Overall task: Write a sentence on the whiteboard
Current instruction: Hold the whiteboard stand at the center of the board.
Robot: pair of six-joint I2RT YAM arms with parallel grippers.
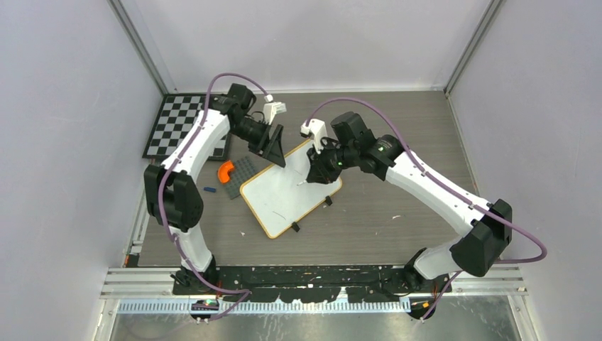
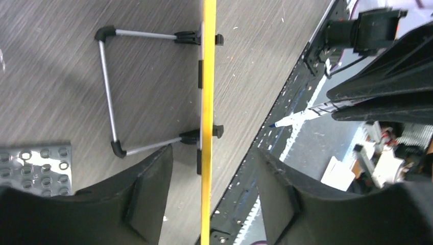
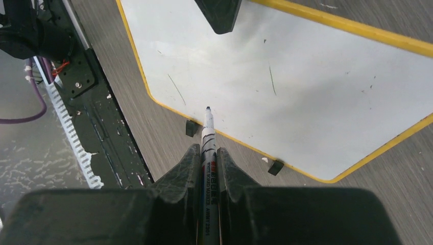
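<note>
Right gripper (image 3: 207,149) up close: its fingers (image 3: 184,168) are squeezed tight on the marker (image 3: 208,133), and the barrel runs straight out between them. There's red and dark print on that barrel, too blurred to read. The dark tip sits over the whiteboard (image 3: 316,107), just inside its yellow-orange lower frame and near one of the black feet (image 3: 191,127). Whether it touches the surface, can't tell. The white face carries a few thin dark stray marks. The board stands mid-table, and a wire stand (image 2: 107,87) juts from its back. At its far edge is the left gripper (image 2: 212,150), fingers (image 2: 148,199) wide apart and straddling the frame, a gap showing on either side. Beyond, partly hidden by that arm, are a grey studded plate (image 1: 245,169), an orange piece (image 1: 225,171) and the checkerboard (image 1: 181,128).
</note>
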